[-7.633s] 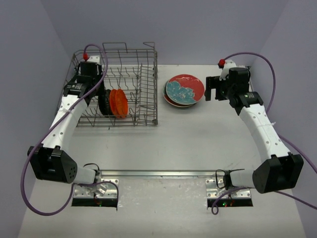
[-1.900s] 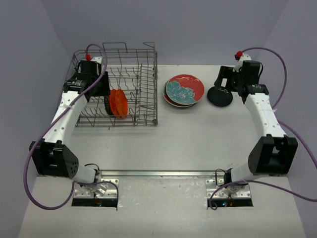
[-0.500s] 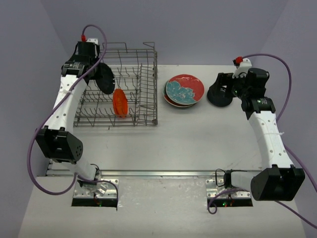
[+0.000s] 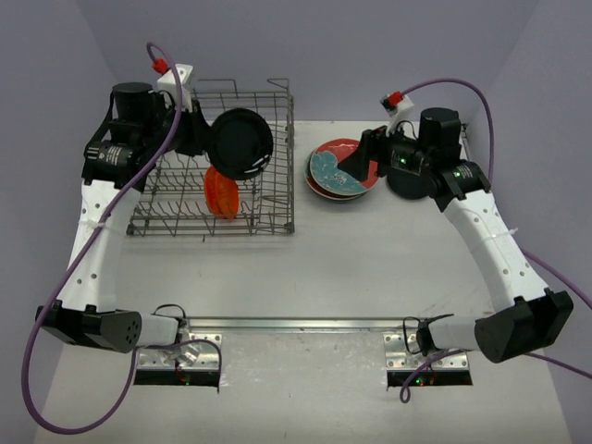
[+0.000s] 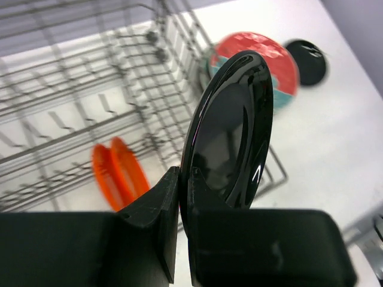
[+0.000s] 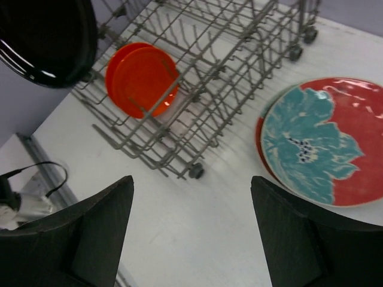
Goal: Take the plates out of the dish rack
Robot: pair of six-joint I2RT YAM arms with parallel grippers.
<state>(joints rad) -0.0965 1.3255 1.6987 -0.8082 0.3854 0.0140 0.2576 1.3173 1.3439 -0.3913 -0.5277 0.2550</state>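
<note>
Table (image 4: 324,268): white, flat.
Left: wire dish rack (image 4: 185,199).
Middle: stack of plates (image 4: 338,171), red flowered on top.
Right: black plate (image 5: 306,61).

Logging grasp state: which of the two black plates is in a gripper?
The black plate clamped edge-on in the left gripper, raised over the dish rack. The other black plate lies flat on the table beside the red floral plate.

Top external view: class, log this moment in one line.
left gripper: shut on black round plate above grey wire dish rack | right gripper: open, empty | racked: orange round plates
</note>
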